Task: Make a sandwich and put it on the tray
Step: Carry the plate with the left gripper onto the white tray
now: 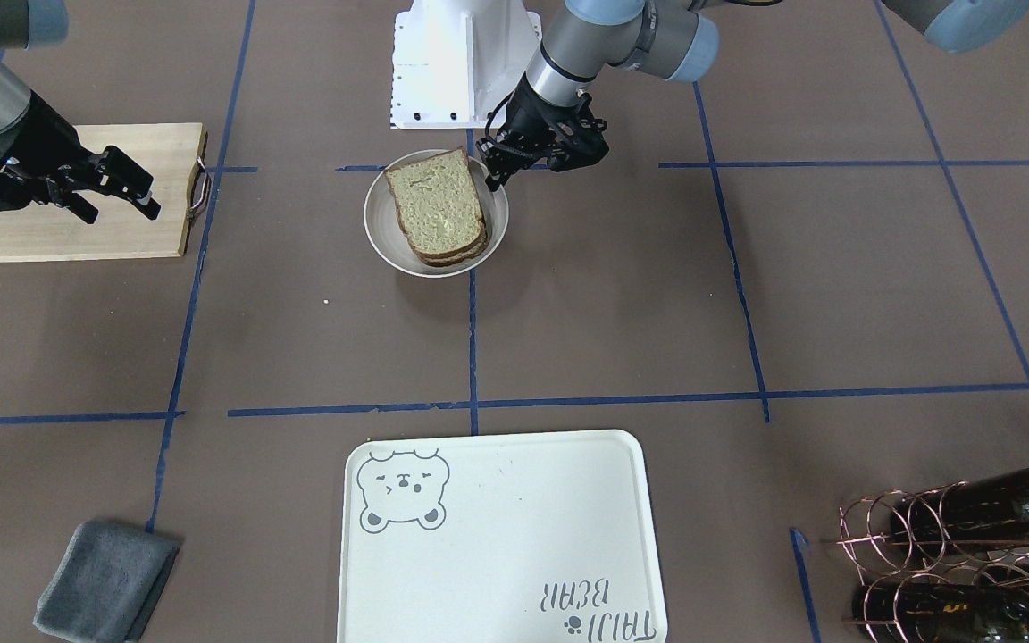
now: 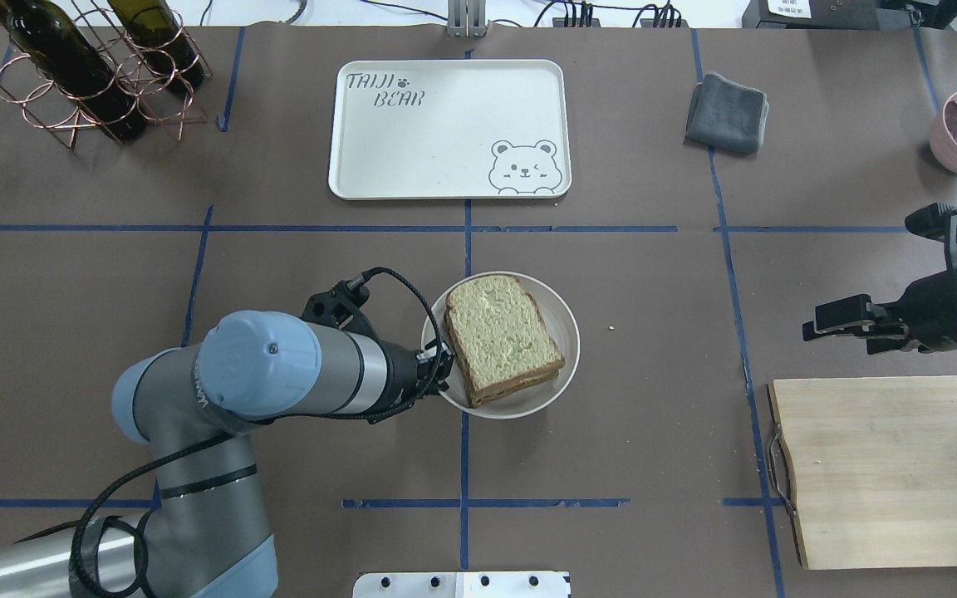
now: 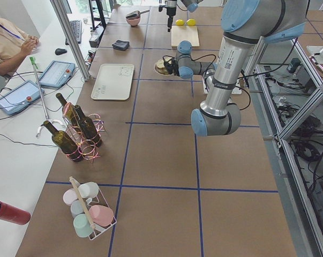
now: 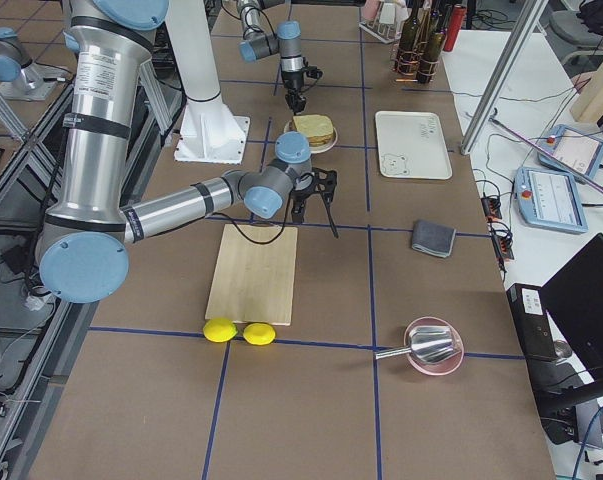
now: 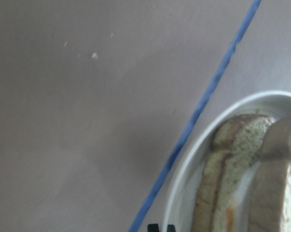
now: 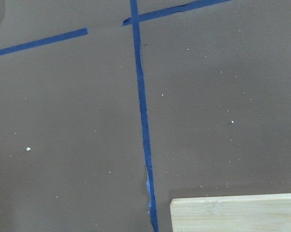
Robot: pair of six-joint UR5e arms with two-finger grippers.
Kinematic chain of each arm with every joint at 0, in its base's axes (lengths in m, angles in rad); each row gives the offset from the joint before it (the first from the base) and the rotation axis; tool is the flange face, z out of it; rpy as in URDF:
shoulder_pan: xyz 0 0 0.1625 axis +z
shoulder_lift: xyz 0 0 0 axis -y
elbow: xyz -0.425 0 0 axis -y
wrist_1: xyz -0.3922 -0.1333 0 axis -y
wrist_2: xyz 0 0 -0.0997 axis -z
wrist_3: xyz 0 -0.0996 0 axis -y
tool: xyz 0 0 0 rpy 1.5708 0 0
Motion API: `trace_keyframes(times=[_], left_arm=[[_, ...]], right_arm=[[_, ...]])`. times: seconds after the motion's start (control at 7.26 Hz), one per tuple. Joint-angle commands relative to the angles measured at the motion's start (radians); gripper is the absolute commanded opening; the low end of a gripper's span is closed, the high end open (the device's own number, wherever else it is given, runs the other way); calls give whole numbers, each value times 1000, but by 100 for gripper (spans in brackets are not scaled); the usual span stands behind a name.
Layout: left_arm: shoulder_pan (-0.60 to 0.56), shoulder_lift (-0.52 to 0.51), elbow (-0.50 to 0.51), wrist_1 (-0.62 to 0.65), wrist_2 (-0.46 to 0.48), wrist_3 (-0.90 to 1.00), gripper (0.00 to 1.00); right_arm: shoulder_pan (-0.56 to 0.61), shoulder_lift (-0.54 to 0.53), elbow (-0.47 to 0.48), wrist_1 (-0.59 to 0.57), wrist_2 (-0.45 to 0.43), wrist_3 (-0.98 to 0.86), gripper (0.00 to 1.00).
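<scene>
Brown-papered bench (image 2: 653,349), blue tape grid. Sandwich (image 2: 502,336) sits on plate (image 2: 566,349) at centre of overhead frame; tray (image 2: 445,158) at top centre, well apart. Left tool (image 2: 443,371) grasping plate rim. Right tool (image 1: 121,212) released, upper left of front view, by cutting board (image 1: 135,243).

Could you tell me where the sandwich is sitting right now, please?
In the overhead view the sandwich lies on its round plate near the table's middle, short of the tray, with the left gripper at the plate's left rim.
</scene>
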Motion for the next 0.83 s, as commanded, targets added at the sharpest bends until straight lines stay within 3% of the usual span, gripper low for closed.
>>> trace_keyframes(times=[0.0,0.41,0.69], left_arm=[[-105,-98,174,-7,0,-164,0],[-223,-325,559,-162,1,-222,0],[-256,-377,709,-273,27,-227,0]], right_arm=[[7,-144,6,184,2,6,100],[7,-170,-2,238,3,6,100],[7,-170,-3,238,3,6,100]])
